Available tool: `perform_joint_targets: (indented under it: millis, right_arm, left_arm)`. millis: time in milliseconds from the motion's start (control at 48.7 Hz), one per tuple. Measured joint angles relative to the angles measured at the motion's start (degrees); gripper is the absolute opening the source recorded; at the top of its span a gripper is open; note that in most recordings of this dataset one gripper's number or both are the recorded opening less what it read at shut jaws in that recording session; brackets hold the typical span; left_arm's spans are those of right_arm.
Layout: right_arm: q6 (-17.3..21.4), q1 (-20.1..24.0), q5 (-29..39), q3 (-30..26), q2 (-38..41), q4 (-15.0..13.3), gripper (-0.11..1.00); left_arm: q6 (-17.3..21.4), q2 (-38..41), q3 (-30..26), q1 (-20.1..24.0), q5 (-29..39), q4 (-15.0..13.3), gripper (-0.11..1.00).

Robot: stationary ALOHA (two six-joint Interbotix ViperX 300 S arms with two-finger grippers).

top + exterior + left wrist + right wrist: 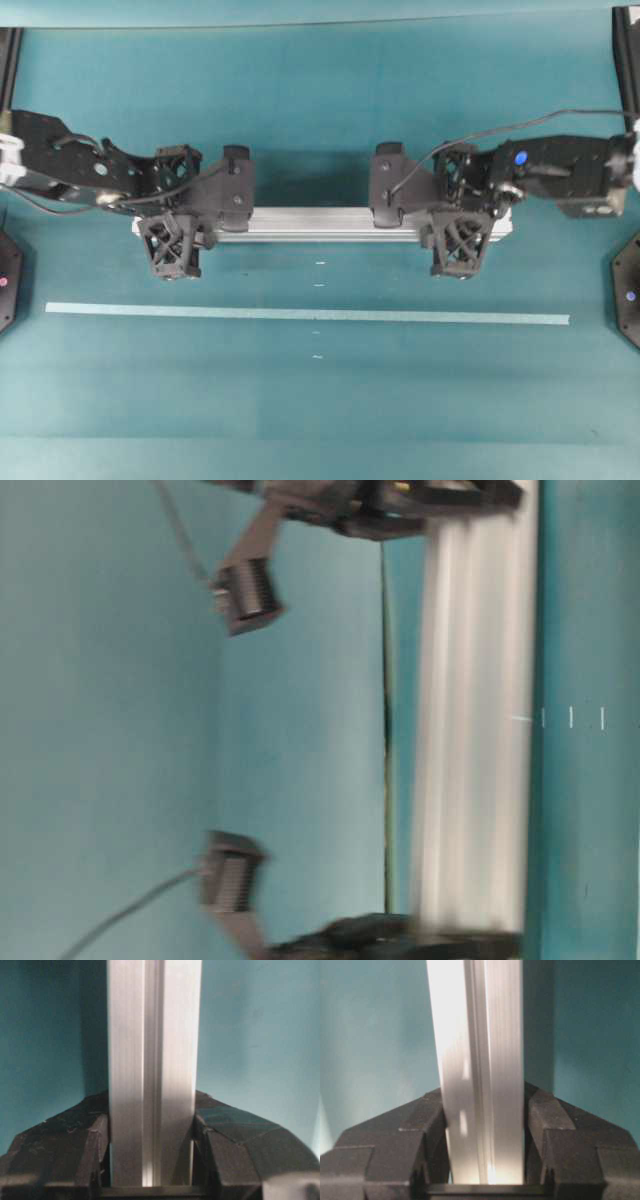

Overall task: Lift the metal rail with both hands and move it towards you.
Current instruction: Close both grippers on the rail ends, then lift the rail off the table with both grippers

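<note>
Overhead view: I'm the robot w/ two black arms reaching in from either side of a teal table. My left gripper and right gripper each straddle the metal rail, one near each end, so the bar runs straight between them. Both arms come in low and nearly level, wrists bent down, fingers pointing down at the table. A thin pale tape strip lies parallel to the rail, on the near side of my grippers, well apart from them. Table-level view: sideways and blurred; the rail shows as a long bright band w/ dark gripper parts at both ends; can't tell from here if it's off the table. Left wrist view: the rail runs straight out ahead of me, both pads pressed against its sides, jaws partly closed and clamped on it. Right wrist view: same picture, the rail squeezed between my pads, no gap either side. Handling, my judgement: stiff aluminium, prob. moderately heavy, smooth and a bit slippery; it won't flex, so both ends must rise together. Gripping near the ends, as now, looks right for balance.
</note>
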Motion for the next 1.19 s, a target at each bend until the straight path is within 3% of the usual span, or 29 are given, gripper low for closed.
perform_joint_targets:
  millis: [246, 513, 739, 965, 1190]
  right_arm:
    - [0.79, -0.09, 13.97, -7.38, -5.89, 0.09, 0.4]
    - [4.92, 0.44, 30.15, -19.42, -8.53, 0.18, 0.4]
    - [6.24, 1.93, 38.85, -26.63, -8.61, 0.09, 0.4]
    - [10.11, 2.9, 49.13, -35.51, -8.61, 0.18, 0.4]
    - [13.89, 4.92, 53.0, -43.24, -8.7, 0.18, 0.4]
  left_arm:
    - [0.09, -6.68, -7.29, 0.09, 15.29, 0.0, 0.29]
    - [-0.79, -10.99, -15.38, -0.18, 27.77, -0.09, 0.29]
    - [-3.34, -12.3, -22.59, -2.64, 36.74, -0.09, 0.29]
    - [-4.92, -12.39, -29.62, -3.87, 43.51, -0.09, 0.29]
    - [-5.8, -12.48, -37.62, -5.45, 49.48, -0.09, 0.29]
